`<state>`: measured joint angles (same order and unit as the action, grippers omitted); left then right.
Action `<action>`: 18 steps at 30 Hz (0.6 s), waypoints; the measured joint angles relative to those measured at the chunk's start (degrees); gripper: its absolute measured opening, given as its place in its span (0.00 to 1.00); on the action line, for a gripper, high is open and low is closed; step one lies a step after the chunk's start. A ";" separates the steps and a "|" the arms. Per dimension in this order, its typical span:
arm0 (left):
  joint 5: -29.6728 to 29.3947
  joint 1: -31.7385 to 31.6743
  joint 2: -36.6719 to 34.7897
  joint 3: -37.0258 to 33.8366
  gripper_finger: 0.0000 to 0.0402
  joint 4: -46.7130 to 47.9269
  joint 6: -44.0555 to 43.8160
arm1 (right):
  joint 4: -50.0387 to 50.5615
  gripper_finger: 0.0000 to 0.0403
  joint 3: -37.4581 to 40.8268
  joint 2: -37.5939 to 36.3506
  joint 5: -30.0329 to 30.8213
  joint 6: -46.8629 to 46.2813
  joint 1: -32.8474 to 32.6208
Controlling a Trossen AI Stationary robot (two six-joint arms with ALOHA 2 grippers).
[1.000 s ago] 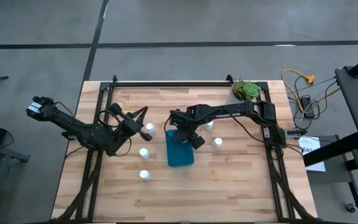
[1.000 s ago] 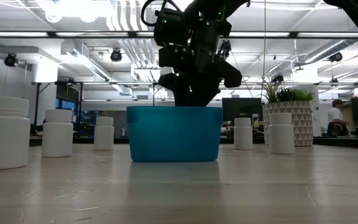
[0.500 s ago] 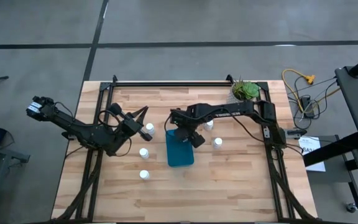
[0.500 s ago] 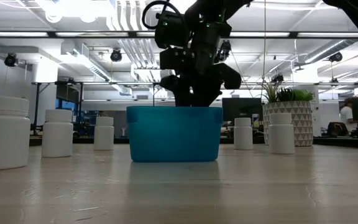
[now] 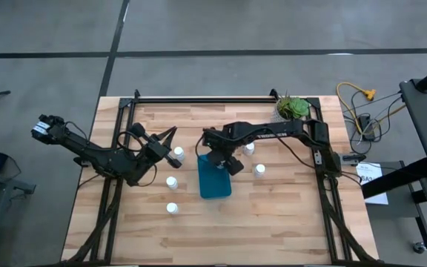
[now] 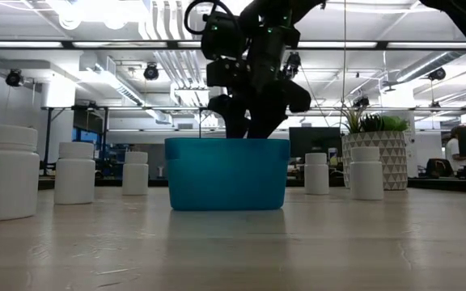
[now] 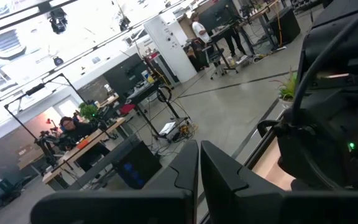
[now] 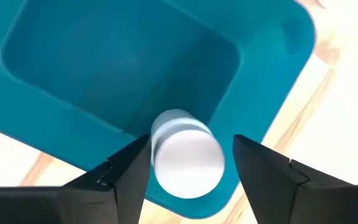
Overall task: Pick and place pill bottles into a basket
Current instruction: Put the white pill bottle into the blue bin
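Note:
The teal basket (image 5: 214, 176) stands mid-table. My right gripper (image 8: 191, 163) hangs over its far end, fingers pointing down and open. A white pill bottle (image 8: 186, 155) shows cap-up between the fingers, inside the basket's corner, with a gap beside one finger. My left gripper (image 7: 199, 163) is shut and empty, raised left of the basket and pointing level into the room. Several more white bottles stand on the table: on the left (image 5: 178, 152), (image 5: 172, 182), (image 5: 172, 208), and on the right (image 5: 249, 148), (image 5: 259, 170).
A white pot with a green plant (image 5: 292, 109) stands at the far right corner and also shows in the low view (image 6: 379, 158). Bare wood lies along the near edge (image 5: 221, 237). People and desks show in the room beyond.
My right gripper has stayed over the basket's far end, dipping slightly and coming back up. In the low view its lower outline above the rim has changed shape a little.

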<state>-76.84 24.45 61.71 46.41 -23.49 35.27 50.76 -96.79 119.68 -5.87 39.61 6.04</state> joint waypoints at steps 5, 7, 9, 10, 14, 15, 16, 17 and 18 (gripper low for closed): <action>0.00 0.00 0.00 0.00 0.00 0.01 0.00 | 2.09 0.56 -1.96 -0.02 -0.04 -0.45 0.00; 0.00 0.02 0.00 0.00 0.00 -0.01 0.00 | 3.33 0.57 -2.87 -0.02 -0.07 -0.61 -0.01; 0.00 0.02 0.00 0.00 0.00 -0.01 0.00 | 4.70 0.57 -3.62 -0.09 -0.12 -0.93 -0.05; 0.00 0.02 0.00 0.00 0.00 -0.01 0.00 | 5.16 0.57 -3.94 -0.16 -0.13 -1.39 -0.09; 0.00 0.01 0.01 0.00 0.00 -0.01 0.03 | 8.20 0.57 -5.35 -0.28 -0.13 -1.93 -0.15; 0.00 0.00 0.01 0.00 0.00 -0.01 0.02 | 9.04 0.57 -5.78 -0.28 -0.14 -2.27 -0.15; -0.01 0.00 0.01 0.00 0.00 -0.01 0.03 | 9.74 0.57 -6.14 -0.28 -0.13 -2.41 -0.15; 0.00 0.00 0.00 0.00 0.00 0.00 0.04 | 10.40 0.57 -6.45 -0.29 -0.14 -2.42 -0.15; 0.00 0.01 0.02 0.00 0.00 -0.01 0.03 | 11.15 0.57 -6.82 -0.34 -0.13 -2.50 -0.15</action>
<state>-76.84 24.45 61.73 46.41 -23.51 35.29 61.91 -103.61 119.34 -6.00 37.12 5.89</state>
